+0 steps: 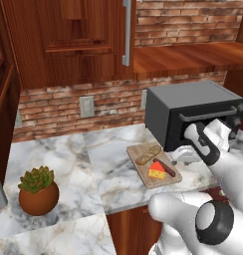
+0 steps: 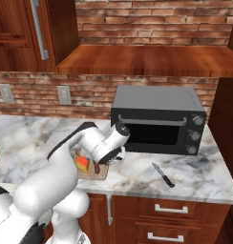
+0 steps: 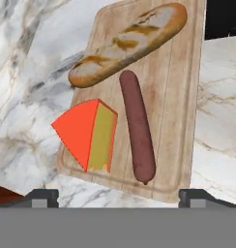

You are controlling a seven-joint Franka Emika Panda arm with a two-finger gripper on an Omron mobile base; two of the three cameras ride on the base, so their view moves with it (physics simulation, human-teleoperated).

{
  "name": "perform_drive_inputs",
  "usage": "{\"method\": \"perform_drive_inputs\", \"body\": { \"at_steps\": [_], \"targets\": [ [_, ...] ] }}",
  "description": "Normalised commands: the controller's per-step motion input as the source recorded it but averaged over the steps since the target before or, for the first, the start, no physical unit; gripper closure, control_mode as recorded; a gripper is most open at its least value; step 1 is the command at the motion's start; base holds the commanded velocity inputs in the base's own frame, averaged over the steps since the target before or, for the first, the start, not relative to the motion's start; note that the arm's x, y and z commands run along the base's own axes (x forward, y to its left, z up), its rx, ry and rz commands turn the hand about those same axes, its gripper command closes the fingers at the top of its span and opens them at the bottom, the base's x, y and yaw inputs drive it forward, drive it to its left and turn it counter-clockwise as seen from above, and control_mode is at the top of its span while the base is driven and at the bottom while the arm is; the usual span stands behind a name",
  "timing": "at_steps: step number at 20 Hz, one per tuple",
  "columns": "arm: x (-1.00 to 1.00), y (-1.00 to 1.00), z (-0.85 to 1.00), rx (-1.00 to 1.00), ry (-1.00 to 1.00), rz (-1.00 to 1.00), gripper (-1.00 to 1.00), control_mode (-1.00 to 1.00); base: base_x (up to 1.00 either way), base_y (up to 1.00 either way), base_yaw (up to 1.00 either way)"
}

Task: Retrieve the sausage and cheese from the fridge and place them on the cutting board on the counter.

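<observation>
The cutting board point(image 3: 180, 97) lies on the marble counter point(image 3: 23, 97), and the fridge is out of view. On the board the dark red-brown sausage point(image 3: 138, 126) lies lengthwise beside the yellow-orange cheese point(image 3: 86, 133) wedge. My gripper point(image 3: 119, 194) hovers just above the board's near edge, open, its tips wide apart with nothing between them. From the left base view the board point(image 1: 143, 172) sits in front of the microwave, with cheese point(image 1: 157, 170) and sausage point(image 1: 165, 168) on it. From the right, my hand covers most of the board point(image 2: 101, 174); the cheese point(image 2: 82, 164) peeks out.
A speckled bread loaf point(image 3: 127, 43) lies across the board's far end. The black microwave point(image 1: 193, 112) stands further back, to the right of the board. A black-handled knife point(image 2: 162, 175) lies on the counter to the right. A potted succulent point(image 1: 39, 191) sits at the far left.
</observation>
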Motion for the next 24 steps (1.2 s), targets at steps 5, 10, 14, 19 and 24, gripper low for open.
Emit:
{"method": "perform_drive_inputs", "body": {
  "at_steps": [5, 10, 14, 19, 24],
  "targets": [
    [-0.63, 0.07, 0.29, -0.13, -0.21, -0.16, -1.00, -1.00, 0.00, 0.00, 0.00],
    [-0.53, 0.02, 0.43, -0.12, -0.06, -0.15, -1.00, -1.00, 0.00, 0.00, 0.00],
    [-0.58, 0.00, 0.45, -0.02, 0.00, -0.16, -1.00, -1.00, 0.00, 0.00, 0.00],
    [-0.71, 0.09, 0.25, -0.18, -0.14, -0.13, -1.00, -1.00, 0.00, 0.00, 0.00],
    [-0.69, 0.15, 0.23, -0.24, -0.16, -0.01, -1.00, -1.00, 0.00, 0.00, 0.00]
  ]
}}
